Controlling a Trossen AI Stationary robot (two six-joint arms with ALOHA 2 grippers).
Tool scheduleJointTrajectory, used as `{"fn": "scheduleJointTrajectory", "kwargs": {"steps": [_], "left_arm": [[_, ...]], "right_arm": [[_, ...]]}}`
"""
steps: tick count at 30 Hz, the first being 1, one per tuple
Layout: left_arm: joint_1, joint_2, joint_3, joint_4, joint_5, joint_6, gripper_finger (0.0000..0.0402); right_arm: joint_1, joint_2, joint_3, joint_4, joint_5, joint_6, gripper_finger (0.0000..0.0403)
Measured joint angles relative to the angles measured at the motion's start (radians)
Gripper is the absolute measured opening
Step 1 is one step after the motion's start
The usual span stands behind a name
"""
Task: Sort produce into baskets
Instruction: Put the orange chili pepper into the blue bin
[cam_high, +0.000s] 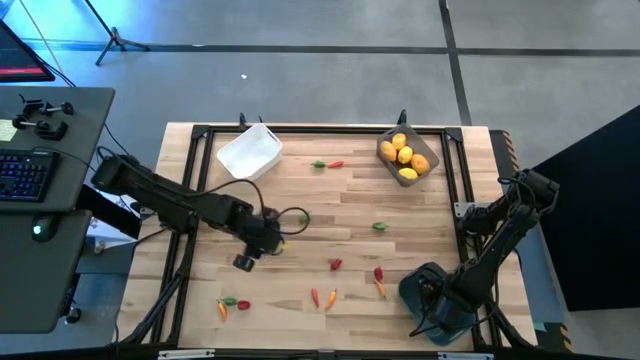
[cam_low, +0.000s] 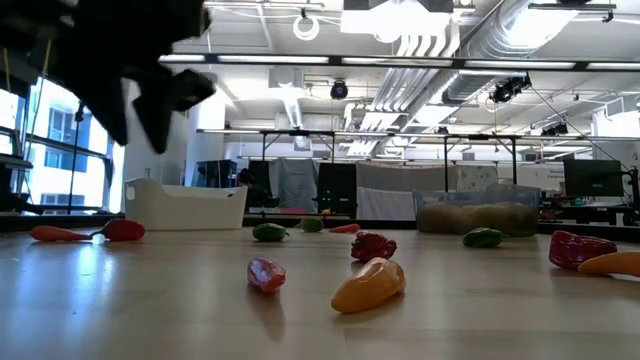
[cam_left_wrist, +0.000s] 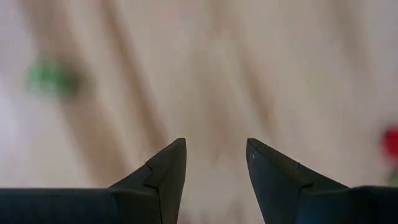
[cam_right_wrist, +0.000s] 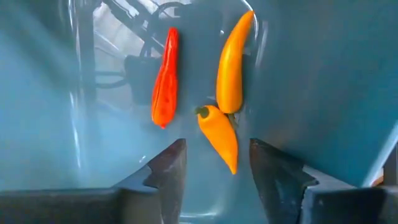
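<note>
My left gripper (cam_high: 278, 238) is open and empty, above the bare table left of centre; it also shows in the left wrist view (cam_left_wrist: 214, 168) and, raised above the table, in the low view (cam_low: 150, 110). A green piece (cam_high: 303, 216) lies just beyond it. My right gripper (cam_high: 437, 297) is open inside the blue-teal bin (cam_high: 425, 280) at the near right. In that bin lie a red pepper (cam_right_wrist: 165, 78) and two orange peppers (cam_right_wrist: 235, 65) (cam_right_wrist: 219, 135); the lower orange one lies with its tip between my fingers, apart from them. Yellow fruits (cam_high: 403, 155) fill the translucent grey bin (cam_high: 428, 160).
The white bin (cam_high: 250, 152) stands at the far left. Loose pieces lie about the table: green and red (cam_high: 328, 163) at the far middle, green (cam_high: 380, 227), red (cam_high: 336, 264), red and orange (cam_high: 379, 281), two thin ones (cam_high: 323, 297), and a small group (cam_high: 232, 304) at the near left.
</note>
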Motion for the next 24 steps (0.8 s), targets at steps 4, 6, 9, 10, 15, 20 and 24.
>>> {"fn": "scheduleJointTrajectory", "kwargs": {"steps": [4, 6, 9, 10, 15, 20, 24], "left_arm": [[0.013, -0.005, -0.028, -0.142, -0.093, -0.046, 0.0156], [0.032, -0.005, -0.082, -0.135, -0.069, -0.051, 0.0156], [0.068, -0.005, -0.181, -0.093, -0.051, -0.057, 0.0156], [0.081, -0.003, -0.21, -0.081, -0.051, -0.066, 0.0156], [0.125, 0.001, -0.205, -0.048, -0.042, -0.094, 0.0156], [0.158, 0.002, -0.207, -0.06, -0.03, -0.118, 0.0156], [0.175, 0.006, -0.21, -0.068, -0.028, -0.119, 0.0156]], "right_arm": [[0.0, 0.0, 0.0, -0.002, 0.012, -0.002, 0.0167], [0.0, 0.0, 0.0, -0.001, 0.012, -0.002, 0.0168], [0.0, 0.0, 0.0, -0.001, 0.012, 0.0, 0.0168], [0.0, 0.0, 0.0, -0.002, 0.012, -0.001, 0.0168], [-0.002, 0.0, 0.0, -0.001, 0.012, -0.008, 0.0168], [-0.002, 0.0, 0.0, 0.007, 0.022, -0.007, 0.0168], [-0.002, 0.0, 0.0, 0.007, 0.022, -0.006, 0.0168]]}}
